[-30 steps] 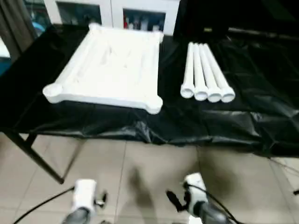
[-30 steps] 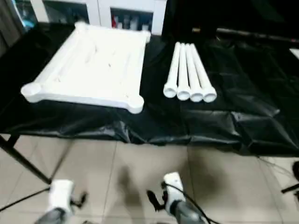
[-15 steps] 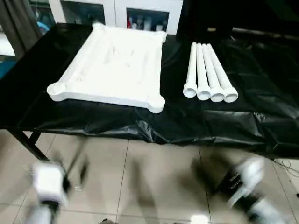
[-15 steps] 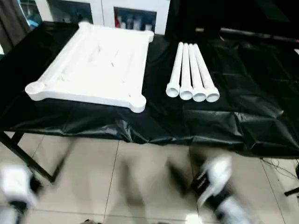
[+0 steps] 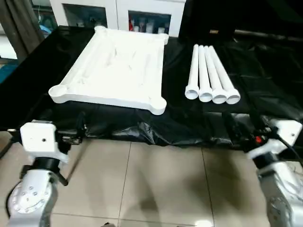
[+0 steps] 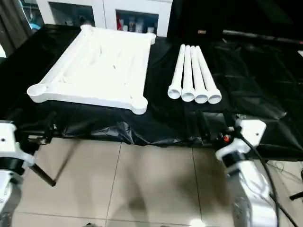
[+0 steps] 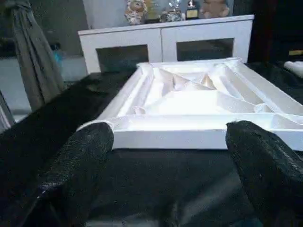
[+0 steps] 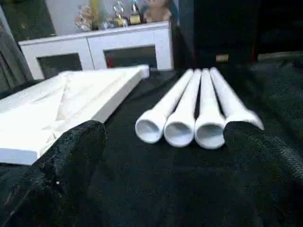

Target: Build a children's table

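The white tabletop lies ribbed side up on the left half of a black-covered work table, with round sockets at its corners. Several white tube legs lie side by side to its right, open ends toward me. My left gripper hovers at the work table's front edge, just short of the tabletop's near rim. It is open, its black fingers wide apart and empty. My right gripper is at the front edge facing the legs' open ends, also open and empty.
Wrinkled black sheeting covers the work table and hangs over its front edge. A white cabinet with glass doors stands behind it. A grey curtain hangs at the left. Tiled floor lies below between my forearms.
Both arms have risen from low over the floor and spread apart, bringing each gripper up to the work table's front edge. The tabletop and the legs have not moved.
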